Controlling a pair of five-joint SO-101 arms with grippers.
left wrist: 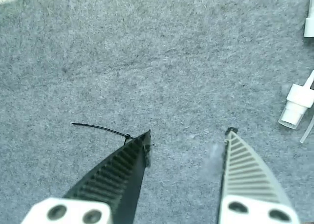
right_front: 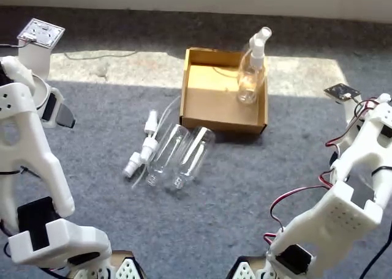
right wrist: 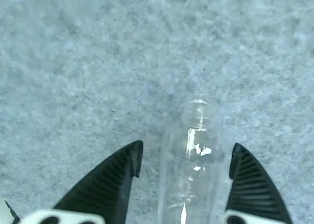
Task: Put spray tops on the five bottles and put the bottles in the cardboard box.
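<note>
Currently one spray-topped bottle (right_front: 250,77) stands upright in the cardboard box (right_front: 211,98).

We see the cardboard box (right_front: 208,95), shallow and open, in the upper middle of the high view. A capped bottle (right_front: 250,77) stands upright in its right rear corner (white spray top on). Lower left of the box, two bare bottles (right_front: 164,149) (right_front: 193,149) lie side by side, necks toward the frame's bottom. Three loose spray tops (right_front: 150,121) (right_front: 149,147) (right_front: 131,167) lie just left of them. In the right wrist view, a clear bottle (right wrist: 191,175) lies flat, its neck open.
</note>
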